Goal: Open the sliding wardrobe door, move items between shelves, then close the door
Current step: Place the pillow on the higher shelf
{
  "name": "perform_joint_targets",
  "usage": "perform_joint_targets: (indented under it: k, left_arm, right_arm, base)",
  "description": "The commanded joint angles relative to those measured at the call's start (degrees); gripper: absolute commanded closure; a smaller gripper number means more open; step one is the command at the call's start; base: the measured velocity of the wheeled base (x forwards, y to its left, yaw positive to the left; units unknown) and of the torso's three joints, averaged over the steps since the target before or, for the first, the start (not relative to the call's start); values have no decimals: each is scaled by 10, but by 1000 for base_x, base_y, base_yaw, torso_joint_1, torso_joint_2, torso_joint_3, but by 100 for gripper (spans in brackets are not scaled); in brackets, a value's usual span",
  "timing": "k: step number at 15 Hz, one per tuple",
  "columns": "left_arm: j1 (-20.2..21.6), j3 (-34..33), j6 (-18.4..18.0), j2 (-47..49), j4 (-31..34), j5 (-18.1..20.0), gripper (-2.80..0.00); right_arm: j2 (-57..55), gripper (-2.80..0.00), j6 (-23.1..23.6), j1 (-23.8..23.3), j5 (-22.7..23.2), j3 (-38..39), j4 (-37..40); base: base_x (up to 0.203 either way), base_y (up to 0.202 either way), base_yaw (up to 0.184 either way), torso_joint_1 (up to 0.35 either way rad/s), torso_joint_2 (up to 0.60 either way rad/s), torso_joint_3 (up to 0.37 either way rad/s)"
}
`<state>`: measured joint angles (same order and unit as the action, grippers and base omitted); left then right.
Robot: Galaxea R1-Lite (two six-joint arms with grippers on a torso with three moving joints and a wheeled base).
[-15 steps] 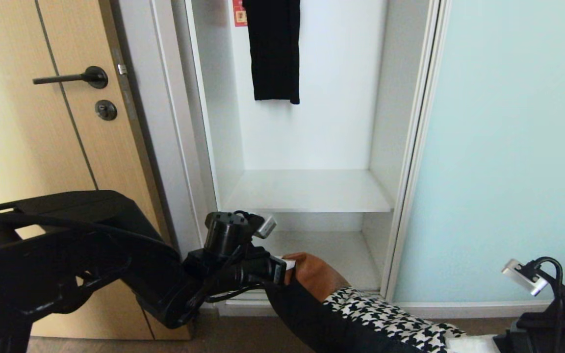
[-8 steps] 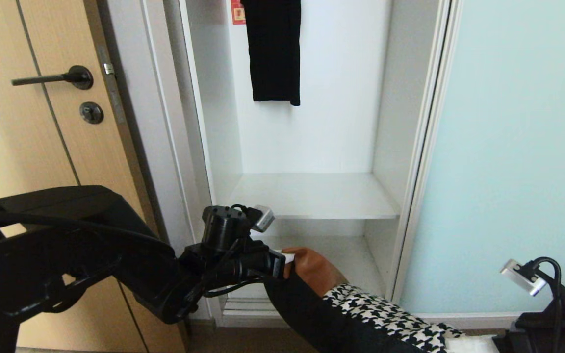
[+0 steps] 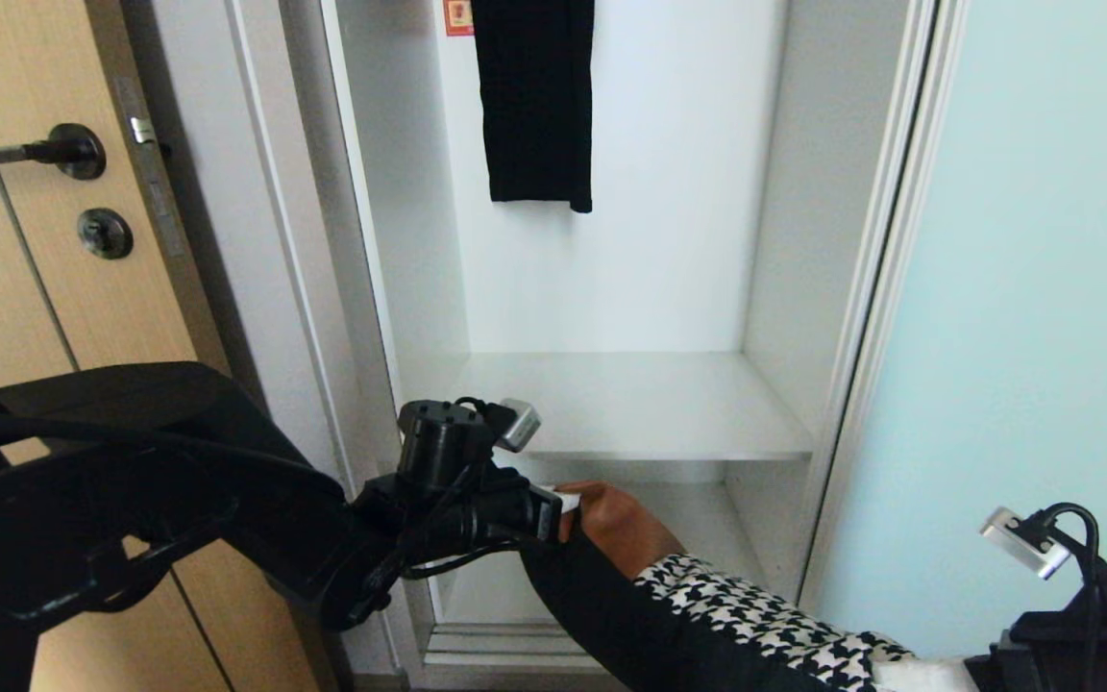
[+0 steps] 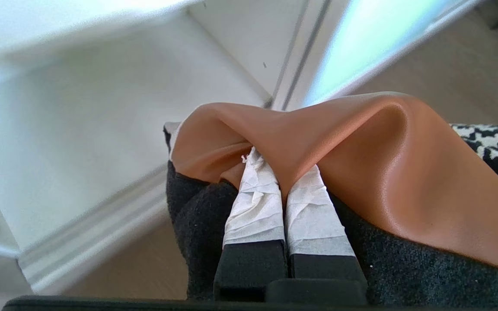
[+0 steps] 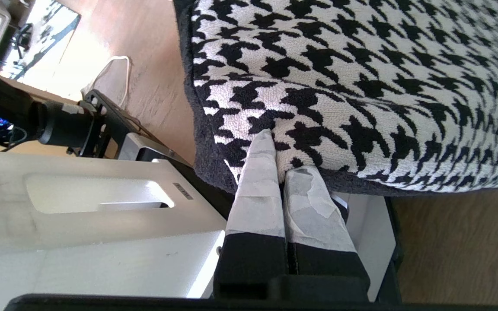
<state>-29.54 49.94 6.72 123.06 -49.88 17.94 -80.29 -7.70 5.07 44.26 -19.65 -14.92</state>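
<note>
While the glass door (image 3: 1044,288) stands slid aside, the left gripper (image 3: 563,502) pinches the bag (image 3: 707,596) low before the white shelves (image 3: 650,404). Up close, its fingers (image 4: 257,203) squeeze brown leather. Right gripper (image 5: 281,172) pinches the checked end.

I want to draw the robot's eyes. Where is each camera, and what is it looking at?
Head view: up on the robot's head, looking forward and down into the open wardrobe, at its shelves and sliding wardrobe door; both arms show.
Left wrist view: behind the left gripper, shut on the bag's tan end, facing the wardrobe's bottom shelf.
Right wrist view: behind the right gripper, shut on the bag's houndstooth edge, over the wooden floor.
Shared: all three see the bag.
</note>
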Motion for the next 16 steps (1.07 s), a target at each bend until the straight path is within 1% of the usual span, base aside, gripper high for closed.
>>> perform_joint_targets:
  k: [1,6,9,13,14,15,16]
  left_arm:
    - [0,-1,1,-1,-3,2,0]
    - [0,2,3,6,-9,2,0]
    - [0,0,3,2,-19,2,0]
    - [0,7,5,-21,-14,1,0]
    - [0,9,5,-27,-15,-4,0]
    - [0,12,6,-33,-12,-19,0]
    - [0,15,6,-36,-13,-36,0]
  right_arm:
    - [1,0,0,0,2,0,-1]
    - [0,0,0,0,4,1,-1]
    - [0,0,-1,0,10,-1,-1]
    - [23,0,-8,-1,11,-10,0]
    - [29,0,-17,-3,10,-19,0]
    - [43,0,-33,-4,10,-33,3]
    - [59,0,-58,-3,9,-54,7]
  base:
    - [195,0,2,1,0,-2]
    - [186,0,0,5,1,1]
    - [21,0,2,5,1,1]
    - [0,0,0,0,0,0]
    - [0,0,0,0,0,0]
    - [0,0,0,0,0,0]
    - [0,0,0,0,0,0]
